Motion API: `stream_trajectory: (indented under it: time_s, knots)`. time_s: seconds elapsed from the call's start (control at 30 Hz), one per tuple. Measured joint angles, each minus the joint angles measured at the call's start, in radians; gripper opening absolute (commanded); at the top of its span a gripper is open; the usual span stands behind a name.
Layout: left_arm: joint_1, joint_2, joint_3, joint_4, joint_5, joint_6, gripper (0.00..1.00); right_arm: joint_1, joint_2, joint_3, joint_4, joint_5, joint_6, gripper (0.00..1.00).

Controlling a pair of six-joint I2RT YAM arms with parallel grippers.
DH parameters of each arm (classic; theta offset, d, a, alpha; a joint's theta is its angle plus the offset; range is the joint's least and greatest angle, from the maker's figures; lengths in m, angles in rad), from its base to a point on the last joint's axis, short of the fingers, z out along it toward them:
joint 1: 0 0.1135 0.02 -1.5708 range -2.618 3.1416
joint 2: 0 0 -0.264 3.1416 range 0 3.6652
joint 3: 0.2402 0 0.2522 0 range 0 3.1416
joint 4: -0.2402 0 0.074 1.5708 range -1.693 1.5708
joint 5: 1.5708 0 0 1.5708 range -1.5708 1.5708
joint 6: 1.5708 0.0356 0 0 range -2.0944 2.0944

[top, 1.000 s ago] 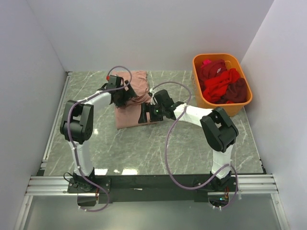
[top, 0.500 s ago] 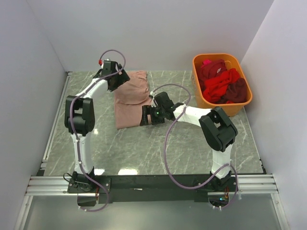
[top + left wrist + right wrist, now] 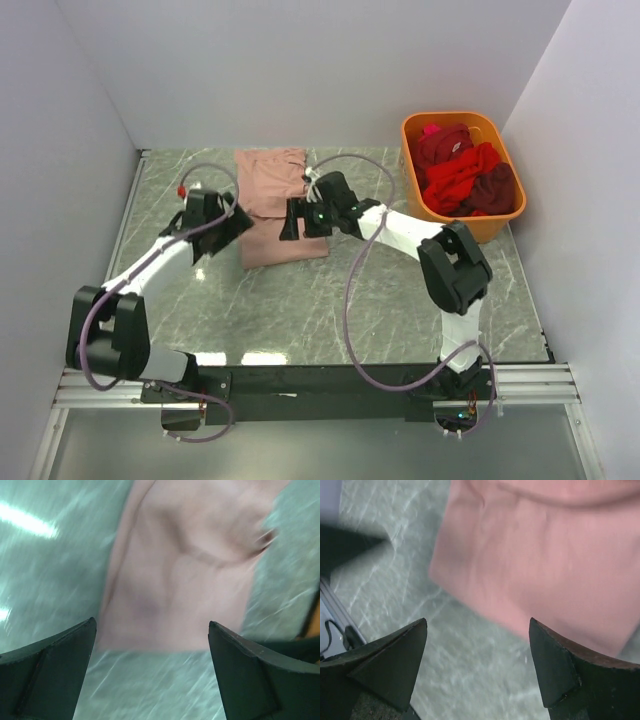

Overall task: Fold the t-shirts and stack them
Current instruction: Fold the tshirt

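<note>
A dusty salmon-pink t-shirt (image 3: 266, 195) lies folded into a tall rectangle at the back middle of the table. My left gripper (image 3: 234, 222) hovers at its left edge, open and empty. In the left wrist view the t-shirt (image 3: 185, 575) lies ahead of the left gripper (image 3: 152, 672), with marble between the fingers. My right gripper (image 3: 290, 220) stands open over the shirt's right part. The right wrist view shows the t-shirt's (image 3: 545, 555) corner ahead of the right gripper (image 3: 477, 667). Bright red (image 3: 458, 180), dark maroon (image 3: 496, 188) and magenta (image 3: 432, 130) t-shirts are heaped in the basket.
The orange plastic basket (image 3: 450, 117) stands at the back right, against the right wall. White walls close in the table on the left, back and right. A metal rail (image 3: 320, 385) runs along the near edge by the arm bases.
The left arm has swung from the shirt's back left corner down to its left side. The right gripper has moved a little toward the back. The shirt now lies as a flat rectangle.
</note>
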Motion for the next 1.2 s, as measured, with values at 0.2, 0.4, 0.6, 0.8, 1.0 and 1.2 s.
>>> stream_trajectory:
  time_s: [0.2,0.4,0.6,0.8,1.0,1.2]
  knots:
    - [-0.002,-0.087,-0.193,-0.029,0.03,-0.043,0.99,0.0,0.179,0.207,0.017,-0.007,0.0,0.89]
    - [-0.002,-0.187,-0.277,-0.085,0.019,-0.069,1.0,0.0,0.312,0.314,0.007,-0.004,0.001,0.89]
    - [-0.002,-0.232,-0.282,-0.092,-0.007,-0.074,0.99,0.0,0.414,0.434,0.007,-0.002,0.028,0.89]
    - [-0.002,-0.232,-0.283,-0.097,-0.017,-0.077,0.99,-0.002,0.501,0.566,0.007,-0.003,0.093,0.9]
    - [-0.002,-0.232,-0.3,-0.095,-0.02,-0.077,0.99,-0.007,0.538,0.638,0.018,0.027,0.159,0.91]
    - [-0.002,-0.237,-0.305,-0.095,-0.023,-0.077,0.99,-0.029,0.636,0.86,0.024,0.102,0.208,0.92]
